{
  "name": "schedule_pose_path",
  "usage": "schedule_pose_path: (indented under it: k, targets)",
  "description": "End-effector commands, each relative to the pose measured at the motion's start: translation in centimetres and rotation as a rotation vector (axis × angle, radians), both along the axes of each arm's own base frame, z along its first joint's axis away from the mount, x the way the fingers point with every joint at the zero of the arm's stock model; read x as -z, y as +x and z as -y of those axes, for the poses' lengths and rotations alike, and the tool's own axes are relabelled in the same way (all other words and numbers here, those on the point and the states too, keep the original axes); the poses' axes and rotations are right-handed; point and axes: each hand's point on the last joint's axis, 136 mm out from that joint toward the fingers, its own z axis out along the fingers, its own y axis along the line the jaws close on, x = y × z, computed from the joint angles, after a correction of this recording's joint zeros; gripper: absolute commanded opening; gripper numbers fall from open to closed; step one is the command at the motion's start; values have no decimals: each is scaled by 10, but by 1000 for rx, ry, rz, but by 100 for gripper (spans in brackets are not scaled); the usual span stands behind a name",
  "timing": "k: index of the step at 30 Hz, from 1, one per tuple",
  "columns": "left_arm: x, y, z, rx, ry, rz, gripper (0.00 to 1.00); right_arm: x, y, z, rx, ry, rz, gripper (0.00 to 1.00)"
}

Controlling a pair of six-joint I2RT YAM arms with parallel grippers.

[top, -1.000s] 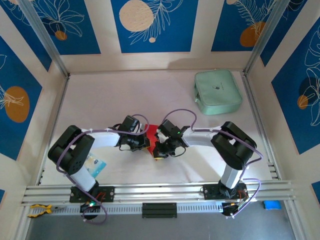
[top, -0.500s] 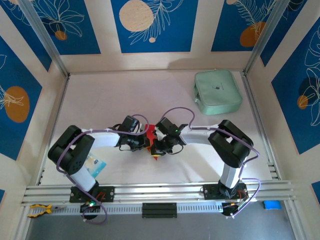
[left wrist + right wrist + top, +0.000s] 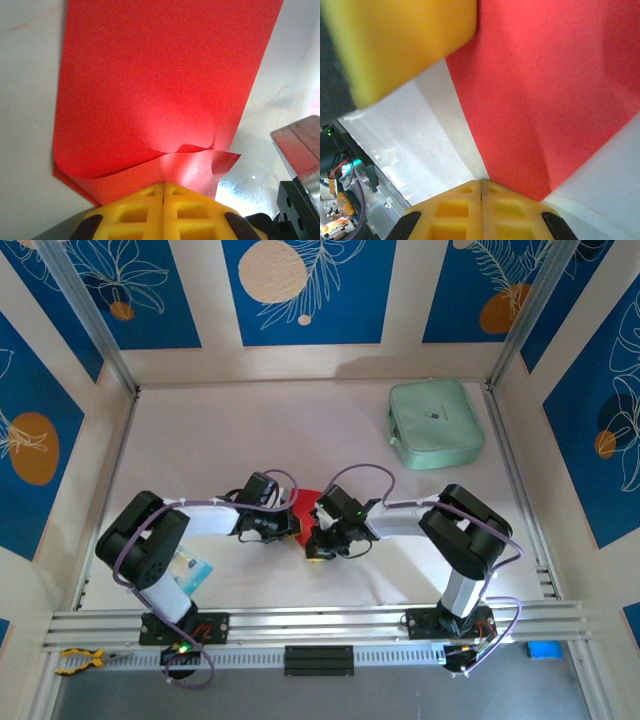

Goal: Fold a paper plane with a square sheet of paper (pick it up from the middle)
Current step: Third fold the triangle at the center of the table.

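Note:
The square sheet of paper (image 3: 304, 503) is bright red and lies folded on the white table between my two wrists. In the left wrist view the sheet (image 3: 160, 90) spreads flat, and one layer curls up just ahead of my left gripper (image 3: 164, 186). Its yellow fingers are pressed together, tips down on the paper. My right gripper (image 3: 481, 182) is shut too, its tips resting at the edge of the sheet (image 3: 545, 90) near a corner. From above, the left gripper (image 3: 290, 527) and the right gripper (image 3: 317, 543) stand almost touching. A yellow finger (image 3: 405, 40) of the left gripper looms at upper left.
A mint-green pouch (image 3: 435, 423) lies at the back right of the table. A small blue-and-white packet (image 3: 190, 568) sits by the left arm's base. An aluminium rail (image 3: 320, 622) runs along the near edge, and patterned walls close in three sides.
The right gripper swung left against the paper, which stood up narrow between the grippers, then drew back right; the paper now lies lower. The left arm barely moved.

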Motion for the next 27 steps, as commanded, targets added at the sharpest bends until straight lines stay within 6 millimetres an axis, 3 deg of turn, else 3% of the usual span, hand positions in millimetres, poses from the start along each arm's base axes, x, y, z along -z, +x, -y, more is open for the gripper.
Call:
schedule_pose_path:
  k: [1,10,19,23,27]
  targets:
    - [34,-21,-25,-22,130,-79,0,10,-28,18,-8,-64,-96,0]
    - [32,-22,-26,-49,109,-65,0,1,-38,32,13,-63,-77,0]
    - [28,-28,-26,-110,98,4,0,-38,-5,24,73,40,33,1]
    - [26,-34,-24,-138,103,41,0,-40,7,9,100,62,29,1]
    - [25,-39,-23,-142,119,75,0,-30,18,5,127,34,26,1]
